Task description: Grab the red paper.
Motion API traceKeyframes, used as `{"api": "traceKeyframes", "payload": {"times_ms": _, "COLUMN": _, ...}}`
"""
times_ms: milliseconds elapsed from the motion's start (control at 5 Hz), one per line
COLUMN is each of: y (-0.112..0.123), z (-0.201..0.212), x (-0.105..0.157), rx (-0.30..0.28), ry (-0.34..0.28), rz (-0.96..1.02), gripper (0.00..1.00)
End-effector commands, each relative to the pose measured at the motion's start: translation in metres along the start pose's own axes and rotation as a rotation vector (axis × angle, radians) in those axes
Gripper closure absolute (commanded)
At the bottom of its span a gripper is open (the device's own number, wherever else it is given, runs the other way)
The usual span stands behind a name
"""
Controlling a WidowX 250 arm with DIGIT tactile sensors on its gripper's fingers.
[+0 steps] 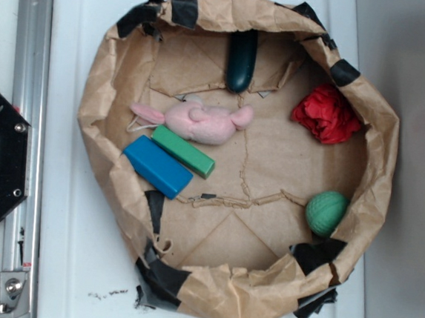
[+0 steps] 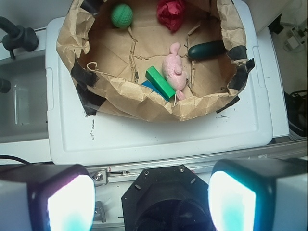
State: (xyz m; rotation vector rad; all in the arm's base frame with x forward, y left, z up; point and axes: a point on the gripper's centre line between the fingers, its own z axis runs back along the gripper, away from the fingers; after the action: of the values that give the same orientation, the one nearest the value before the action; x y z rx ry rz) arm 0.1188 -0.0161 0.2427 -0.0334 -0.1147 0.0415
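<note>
A brown paper nest (image 1: 380,155), patched with black tape (image 1: 184,11), is set on a white lid (image 1: 65,220) that covers most of the desk. In the exterior view the red paper (image 1: 326,114) is seen inside the nest, against its wall on the side toward the desk's right edge and nearer the far edge than the near one. The green ball (image 1: 326,213) lies by the same wall, closer to the near right corner and apart from the red paper. A pink plush toy (image 1: 201,121) lies near the middle, with a green block (image 1: 183,151) just below it and a blue block (image 1: 157,166) touching the green one. A dark green oblong (image 1: 242,60) rests at the far wall. In the wrist view the gripper (image 2: 151,204) is held wide open well outside the nest, above the black base (image 2: 166,199) at the desk's left edge; nothing is gripped between its two pads (image 2: 71,204).
</note>
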Motion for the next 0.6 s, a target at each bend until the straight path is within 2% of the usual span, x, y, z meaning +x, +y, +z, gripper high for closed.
{"api": "traceKeyframes", "payload": {"times_ms": 0, "y": 0.0, "z": 0.0, "x": 0.0, "rx": 0.0, "ry": 0.0, "rz": 0.0, "gripper": 0.0}}
{"api": "traceKeyframes", "payload": {"times_ms": 200, "y": 0.02, "z": -0.041, "x": 0.039, "rx": 0.13, "ry": -0.176, "rz": 0.115, "gripper": 0.0}}
{"api": "traceKeyframes", "payload": {"times_ms": 400, "y": 0.024, "z": -0.079, "x": 0.088, "rx": 0.249, "ry": -0.328, "rz": 0.044, "gripper": 0.0}}
